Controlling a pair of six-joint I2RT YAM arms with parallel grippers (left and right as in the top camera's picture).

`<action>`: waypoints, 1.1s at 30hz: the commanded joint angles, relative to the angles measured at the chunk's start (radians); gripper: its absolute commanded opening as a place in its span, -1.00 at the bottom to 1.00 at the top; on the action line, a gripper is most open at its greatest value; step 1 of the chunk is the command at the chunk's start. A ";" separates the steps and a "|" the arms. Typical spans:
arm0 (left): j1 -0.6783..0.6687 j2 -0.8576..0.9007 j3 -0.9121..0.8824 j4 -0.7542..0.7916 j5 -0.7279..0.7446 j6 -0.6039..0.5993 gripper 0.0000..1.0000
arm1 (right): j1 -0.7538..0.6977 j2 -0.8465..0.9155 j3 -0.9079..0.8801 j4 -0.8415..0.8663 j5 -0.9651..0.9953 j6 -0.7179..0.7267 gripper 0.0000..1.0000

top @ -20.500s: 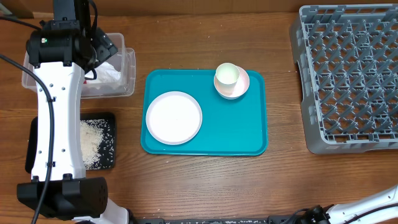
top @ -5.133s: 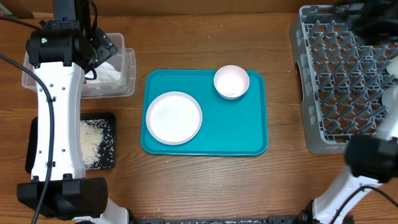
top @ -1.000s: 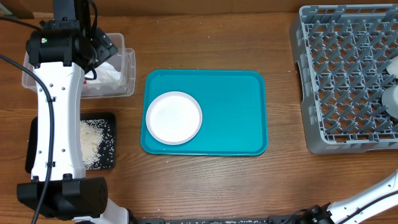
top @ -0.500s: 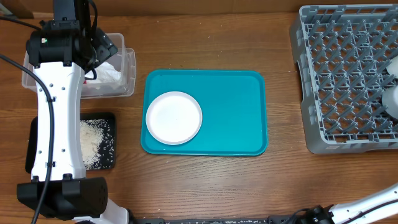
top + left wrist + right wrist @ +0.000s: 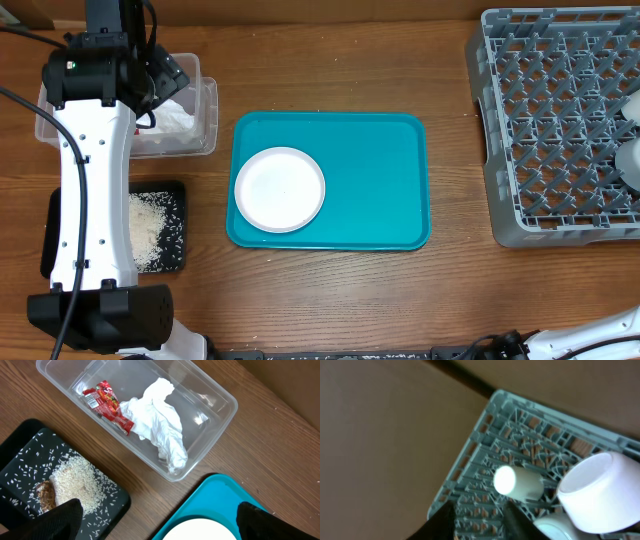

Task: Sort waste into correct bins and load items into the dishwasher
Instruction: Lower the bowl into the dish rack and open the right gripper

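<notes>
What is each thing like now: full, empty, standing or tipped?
clear tub: holds napkin and red wrapper.
black tray: holds rice and brown scrap.
teal tray: holds only the white plate.
white plate: flat, empty.
dish rack: holds cup and white dish.
cup: on its side.
left claw: open, empty.
right claw: open, empty.

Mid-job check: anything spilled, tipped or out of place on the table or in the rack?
One thing: in the right wrist view the small white cup appears to lie on its side across the dish rack pegs, beside a pale bowl. The rice lies within the black tray.
</notes>
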 commanded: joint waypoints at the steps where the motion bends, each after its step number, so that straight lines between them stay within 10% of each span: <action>1: 0.000 0.002 0.006 0.000 0.003 -0.014 0.99 | 0.061 -0.017 0.006 -0.005 0.193 0.004 -0.60; 13: 0.000 0.002 0.006 0.000 0.003 -0.014 1.00 | 0.303 0.159 -0.028 0.045 1.051 -0.009 -0.76; 33: 0.000 0.002 0.006 0.000 0.003 -0.013 1.00 | 0.301 0.014 -0.024 -0.100 1.066 0.082 -0.67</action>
